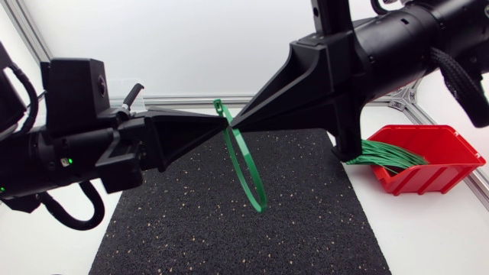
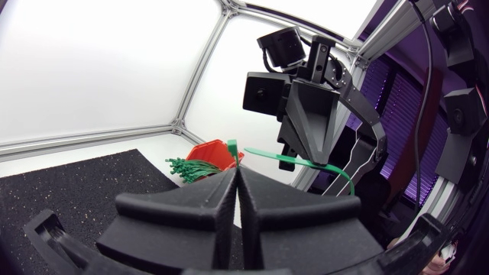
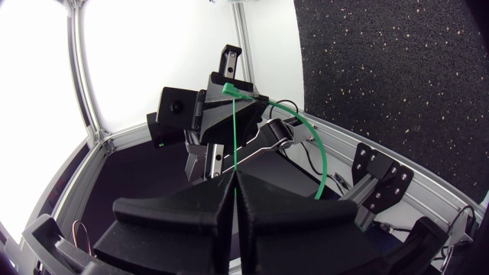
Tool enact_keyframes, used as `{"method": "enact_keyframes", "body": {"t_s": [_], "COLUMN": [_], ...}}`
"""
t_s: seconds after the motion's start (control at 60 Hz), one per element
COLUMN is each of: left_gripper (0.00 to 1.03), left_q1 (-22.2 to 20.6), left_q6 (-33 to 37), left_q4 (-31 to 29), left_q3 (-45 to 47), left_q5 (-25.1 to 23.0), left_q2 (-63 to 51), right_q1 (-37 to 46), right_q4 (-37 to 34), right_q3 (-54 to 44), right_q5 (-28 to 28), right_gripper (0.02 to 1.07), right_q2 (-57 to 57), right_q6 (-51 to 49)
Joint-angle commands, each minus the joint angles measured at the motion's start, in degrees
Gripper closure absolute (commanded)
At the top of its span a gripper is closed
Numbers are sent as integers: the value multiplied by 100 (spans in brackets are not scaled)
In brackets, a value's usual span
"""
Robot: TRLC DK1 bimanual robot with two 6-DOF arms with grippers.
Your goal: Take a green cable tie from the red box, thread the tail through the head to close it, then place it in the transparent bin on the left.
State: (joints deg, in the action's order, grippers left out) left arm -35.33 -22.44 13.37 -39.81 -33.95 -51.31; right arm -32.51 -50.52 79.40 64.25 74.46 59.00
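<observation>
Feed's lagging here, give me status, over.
Left gripper shut on cable tie head, right gripper shut on tail. Tie looped, held above mat. Nothing seen in the way.

Bright, diffuse light all round. White table (image 1: 428,237) near blown out; pale backdrop glaring in both wrist views. Shadows on black mat (image 1: 229,229) faint. Left fingers (image 2: 179,218) dark, detail swallowed. Heavy fisheye bending at wrist-view edges.
</observation>
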Motion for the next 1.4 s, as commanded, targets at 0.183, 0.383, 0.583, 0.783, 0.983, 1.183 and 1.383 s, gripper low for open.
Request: {"method": "enact_keyframes", "body": {"t_s": [0.183,0.383,0.583,0.783,0.983,1.183,1.383], "left_gripper": [100,100,100,100,100,100,100], "left_q1": [-79,-202,-237,-114,-79,-132,-237], "left_q6": [82,82,82,134,143,143,143], "left_q4": [35,26,26,70,78,61,8], "left_q3": [17,35,35,26,17,9,9], "left_q5": [38,64,108,117,117,108,108], "left_q2": [-55,-46,-28,-107,-116,-90,24], "right_q1": [26,26,26,17,17,17,17], "right_q4": [78,139,157,157,166,192,201], "right_q3": [-108,-170,-188,-188,-188,-205,-214], "right_q5": [-35,-44,-44,-44,-44,-44,-53], "right_gripper": [101,101,101,101,101,101,101], "right_q2": [-10,34,52,-1,-10,8,16], "right_q6": [199,199,199,199,199,199,199]}}
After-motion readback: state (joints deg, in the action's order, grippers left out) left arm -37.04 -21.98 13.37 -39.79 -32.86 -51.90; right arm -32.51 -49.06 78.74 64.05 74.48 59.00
